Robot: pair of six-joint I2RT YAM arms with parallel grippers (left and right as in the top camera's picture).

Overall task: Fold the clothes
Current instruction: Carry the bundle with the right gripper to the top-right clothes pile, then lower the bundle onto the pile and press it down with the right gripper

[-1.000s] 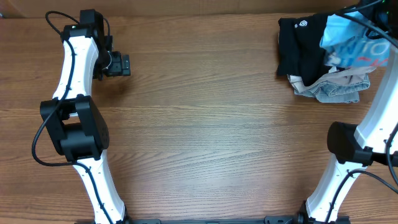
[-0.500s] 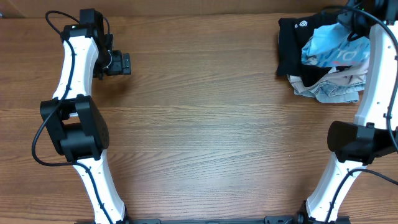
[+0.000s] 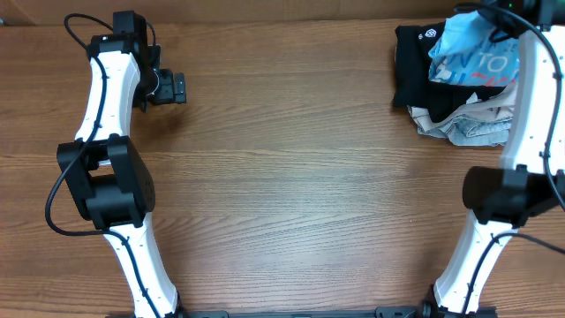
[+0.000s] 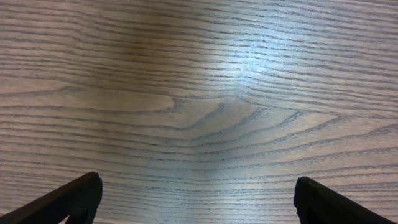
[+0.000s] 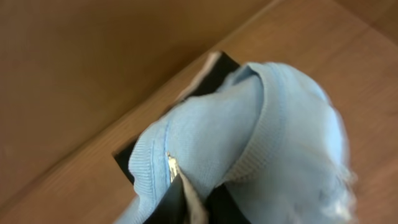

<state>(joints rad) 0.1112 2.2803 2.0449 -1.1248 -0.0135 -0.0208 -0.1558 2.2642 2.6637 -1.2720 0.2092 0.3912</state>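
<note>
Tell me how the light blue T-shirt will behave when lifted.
Probably floppy: the light blue T-shirt bunches in soft folds. Likely light, as the fabric looks thin. It may snag the black garment it partly lies on.

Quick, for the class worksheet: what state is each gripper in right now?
Left gripper: open, empty, over the wooden table.
Right gripper: at the bunched light blue thin-fabric T-shirt; its jaws are nearly shut; whether they are starting to open cannot be told.

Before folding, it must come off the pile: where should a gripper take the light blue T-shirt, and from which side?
Likely the ribbed band: it stands up as a thick fold atop the light blue T-shirt. Come from above; the shirt drapes over the black garment.
</note>
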